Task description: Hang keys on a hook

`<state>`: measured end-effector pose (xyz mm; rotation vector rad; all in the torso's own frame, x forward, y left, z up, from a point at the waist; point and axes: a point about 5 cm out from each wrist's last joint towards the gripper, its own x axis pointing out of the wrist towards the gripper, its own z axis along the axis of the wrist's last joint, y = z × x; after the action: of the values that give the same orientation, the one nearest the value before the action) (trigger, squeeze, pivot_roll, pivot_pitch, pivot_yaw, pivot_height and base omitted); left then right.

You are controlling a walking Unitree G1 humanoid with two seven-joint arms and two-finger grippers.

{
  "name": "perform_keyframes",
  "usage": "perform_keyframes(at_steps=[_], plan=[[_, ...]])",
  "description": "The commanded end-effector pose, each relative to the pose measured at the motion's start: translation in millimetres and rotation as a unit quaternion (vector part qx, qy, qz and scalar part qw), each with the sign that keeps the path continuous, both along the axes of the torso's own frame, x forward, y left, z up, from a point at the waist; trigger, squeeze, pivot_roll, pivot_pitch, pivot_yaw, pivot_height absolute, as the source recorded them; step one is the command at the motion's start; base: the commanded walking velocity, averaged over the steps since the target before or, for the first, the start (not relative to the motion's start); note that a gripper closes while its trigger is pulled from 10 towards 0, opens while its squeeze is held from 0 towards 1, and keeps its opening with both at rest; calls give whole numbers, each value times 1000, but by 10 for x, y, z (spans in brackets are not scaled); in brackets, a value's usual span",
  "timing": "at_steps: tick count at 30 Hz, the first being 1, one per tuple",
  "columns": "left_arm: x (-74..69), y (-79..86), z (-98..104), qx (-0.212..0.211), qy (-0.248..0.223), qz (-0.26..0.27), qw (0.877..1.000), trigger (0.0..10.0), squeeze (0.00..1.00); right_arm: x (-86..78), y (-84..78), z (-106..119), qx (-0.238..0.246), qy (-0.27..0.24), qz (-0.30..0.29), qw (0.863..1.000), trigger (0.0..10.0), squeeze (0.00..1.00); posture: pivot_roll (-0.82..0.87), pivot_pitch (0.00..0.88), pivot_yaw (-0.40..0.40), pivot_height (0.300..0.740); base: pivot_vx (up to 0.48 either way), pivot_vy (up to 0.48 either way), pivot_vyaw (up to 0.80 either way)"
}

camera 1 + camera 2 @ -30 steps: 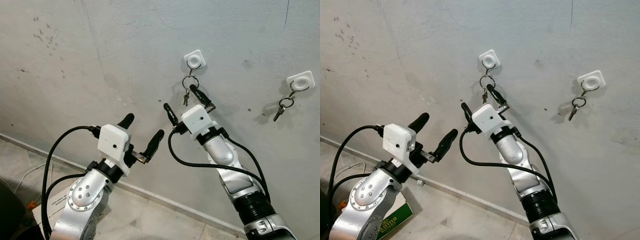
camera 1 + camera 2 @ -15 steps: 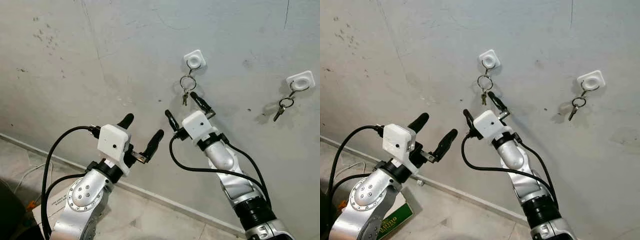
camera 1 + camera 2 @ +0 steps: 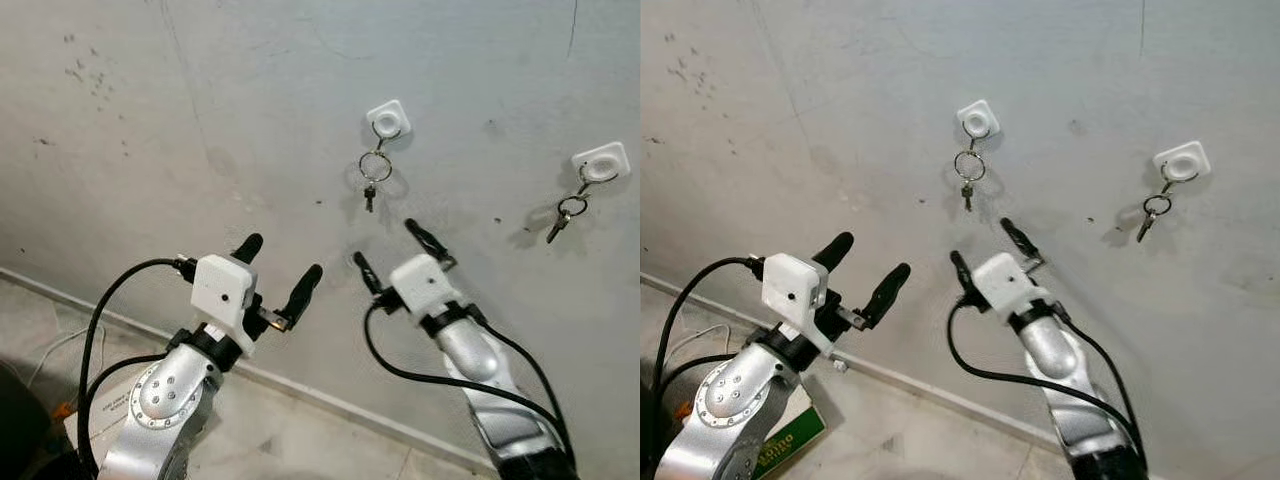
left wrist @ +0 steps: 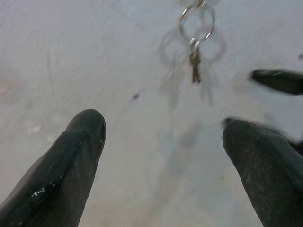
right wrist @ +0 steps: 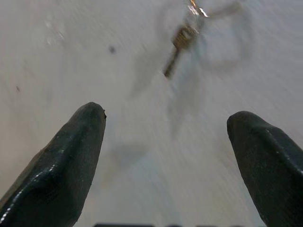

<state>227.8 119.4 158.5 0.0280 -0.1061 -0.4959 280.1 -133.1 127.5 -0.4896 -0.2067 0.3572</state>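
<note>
On the grey wall, the keys (image 3: 371, 186) hang by their ring from the white hook (image 3: 388, 119), light, hard, slippery and apt to swing, best pinched at the ring, while the right end effector (image 3: 399, 248) and left end effector (image 3: 279, 269) hover below, both spread apart and empty.

Open wall: bare plaster between keys (image 3: 371, 183) and right gripper (image 3: 394, 251).
Obstacle: second key set (image 3: 563, 217) toward wall's right edge.
</note>
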Motion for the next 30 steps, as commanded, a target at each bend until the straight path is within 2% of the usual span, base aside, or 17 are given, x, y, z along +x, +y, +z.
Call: perform_keyframes(at_steps=[1,3,11,12,14,16,19,20,23,29,30], plan=[[-14,53,-5,2,2,11,1000,10000,0,-44,-72,33,4,4,-7,1000,10000,0,96,20,27,740,0,0,0],[-49,82,-52,9,13,15,1000,10000,0,-124,-176,-12,6,22,-21,1000,10000,0,90,18,27,740,0,0,0],[-126,262,-337,35,67,59,995,10000,0,-341,-418,-142,27,111,-58,992,10000,0,68,7,30,740,0,0,0],[-151,290,-404,45,81,58,994,10000,0,-378,-483,-176,27,136,-70,988,10000,0,65,3,30,740,0,0,0],[-159,306,-458,55,92,59,992,10000,0,-394,-534,-207,27,150,-85,985,10000,0,64,0,29,740,0,0,0],[-177,365,-545,56,113,70,990,10000,0,-436,-609,-236,53,173,-101,978,10000,0,57,0,31,740,0,0,0],[-184,405,-587,61,122,77,988,10000,0,-468,-630,-278,58,192,-107,974,10000,0,57,0,31,740,0,0,0],[-185,467,-651,64,134,85,985,10000,0,-506,-658,-353,67,222,-118,965,10000,0,51,0,37,740,0,0,0],[-192,588,-783,69,156,101,980,10000,0,-528,-670,-425,73,247,-128,958,10000,0,50,0,41,740,0,0,0],[-201,759,-962,62,193,127,971,10000,0,-536,-682,-483,87,264,-139,951,10000,0,43,0,45,740,0,0,0],[-192,844,-1024,61,200,148,967,10000,0,-548,-710,-552,95,283,-148,943,10000,0,38,0,41,740,0,0,0]])
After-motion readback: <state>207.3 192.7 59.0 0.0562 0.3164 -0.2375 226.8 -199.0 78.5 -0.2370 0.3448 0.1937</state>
